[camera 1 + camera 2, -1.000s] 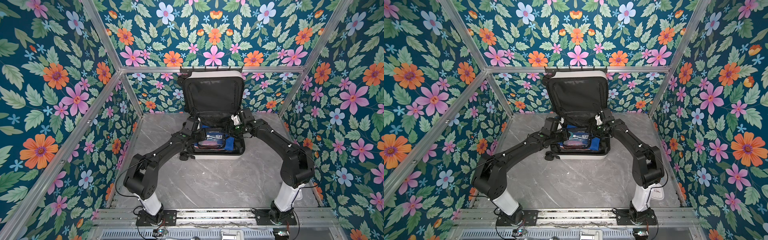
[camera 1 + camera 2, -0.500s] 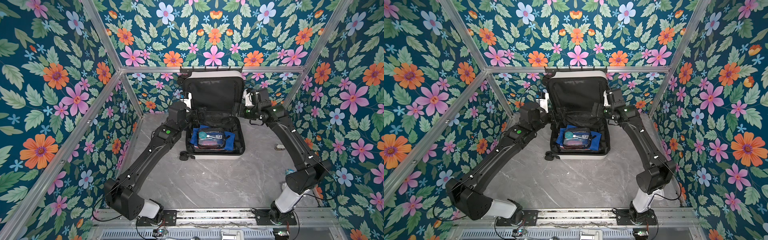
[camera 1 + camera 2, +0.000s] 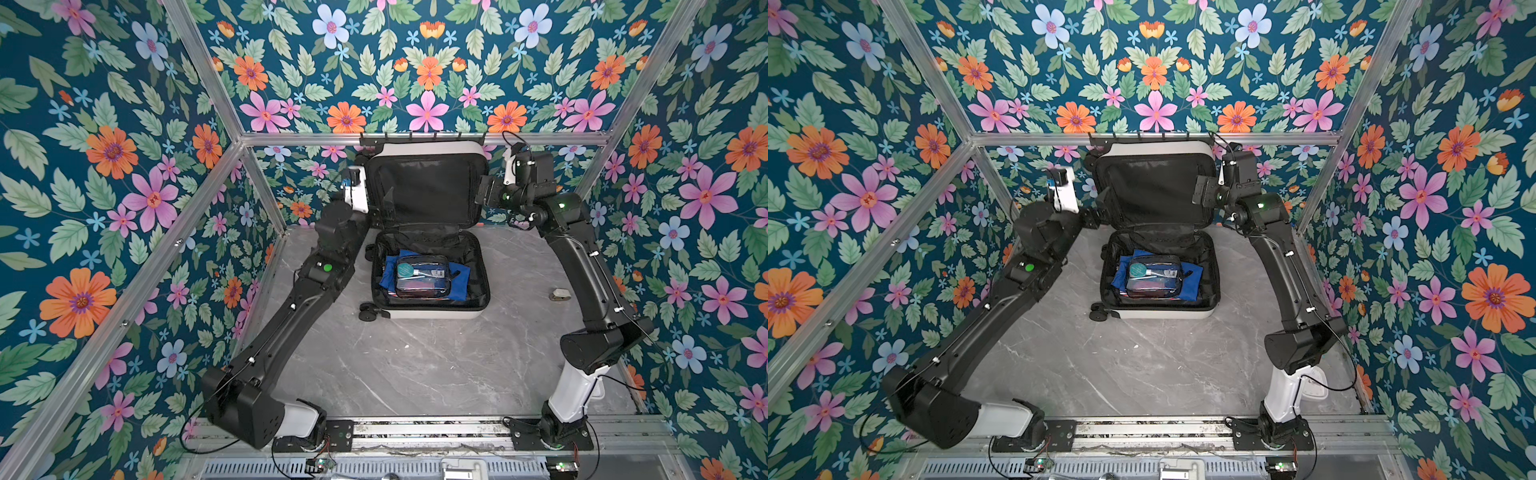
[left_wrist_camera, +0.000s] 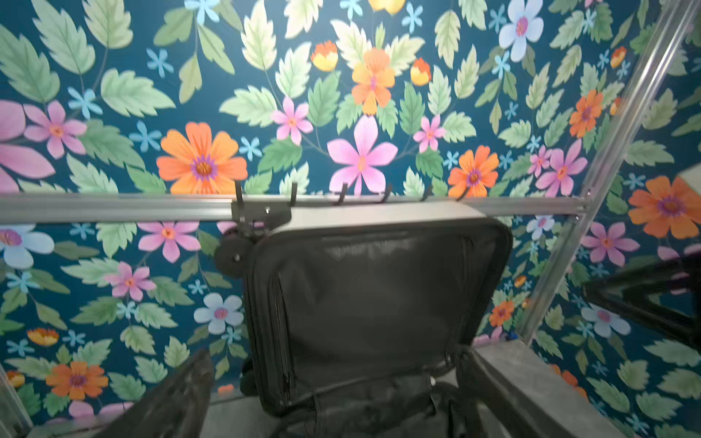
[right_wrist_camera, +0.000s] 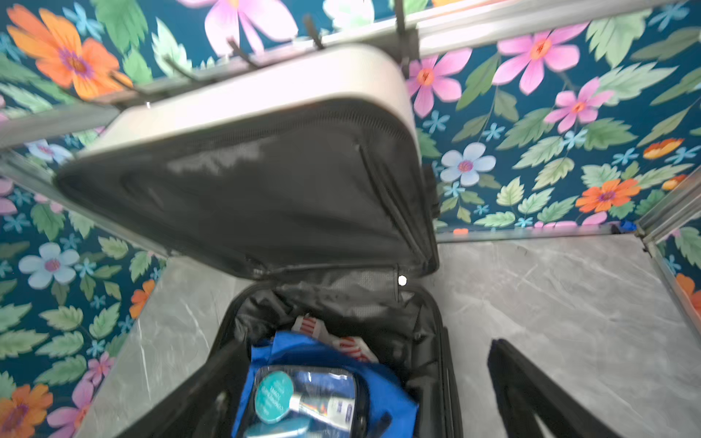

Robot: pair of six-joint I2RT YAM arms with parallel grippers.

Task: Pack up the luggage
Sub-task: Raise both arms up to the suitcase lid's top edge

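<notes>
The luggage (image 3: 432, 314) is a small white suitcase lying open on the table, its black-lined lid (image 3: 428, 187) standing up against the back rail. In its base a clear pouch (image 3: 419, 276) of toiletries rests on a blue cloth (image 3: 457, 282). My left gripper (image 3: 384, 201) is raised beside the lid's left edge, open. My right gripper (image 3: 484, 193) hovers at the lid's right edge, also open. The left wrist view shows the lid (image 4: 371, 303) ahead of the open left gripper (image 4: 349, 402). In the right wrist view the pouch (image 5: 303, 402) lies below the open right gripper (image 5: 360, 398). Neither holds anything.
A rail with black hooks (image 3: 424, 135) runs behind the lid's top. The suitcase's black wheels (image 3: 368, 311) stick out at the base's left. A small pale object (image 3: 561, 296) lies on the grey table (image 3: 415, 365) to the right. Floral walls close in on three sides.
Both arms have lifted out of the suitcase base and moved up and outward to the lid's two sides. Both grippers have opened. The pouch stays in the base.
</notes>
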